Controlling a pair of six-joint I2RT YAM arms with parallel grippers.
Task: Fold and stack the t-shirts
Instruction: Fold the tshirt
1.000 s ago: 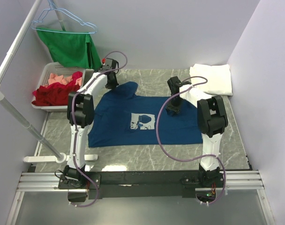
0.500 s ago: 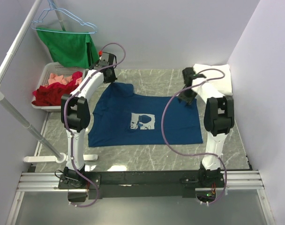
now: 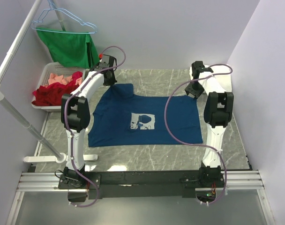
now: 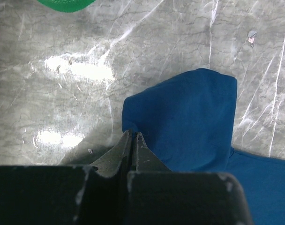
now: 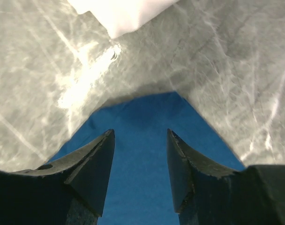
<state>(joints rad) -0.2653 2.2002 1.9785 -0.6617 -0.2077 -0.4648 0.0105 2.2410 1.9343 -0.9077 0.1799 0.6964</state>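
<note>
Grey marble table [image 3: 147, 152] filled my overhead view, with the navy shirt [image 3: 114, 126] spread flat at its centre, its white chest print [image 3: 143, 122] facing up. The white shirt [image 3: 225, 77] lay folded at 1 o'clock, partly behind the right arm [image 3: 216, 108]. At 10 o'clock sat a basket [image 3: 48, 70] of red clothes [image 3: 53, 93], and at 11 o'clock a green cloth [image 3: 70, 47] hung on a hanger [image 3: 63, 23]. The left gripper [image 3: 109, 80] was at the navy shirt's 11 o'clock sleeve. The right gripper [image 3: 195, 90] was over its 1 o'clock corner.

From the left wrist I saw that gripper's fingers pressed together, their tips pinching the edge of the navy sleeve, which lay doubled over toward 1 o'clock from the tips. A strip of green cloth showed at 11 o'clock.

From the right wrist I saw those fingers spread apart, holding nothing, above the navy shirt's pointed corner. The white shirt's corner showed at 12 o'clock, with bare marble between the two shirts.
</note>
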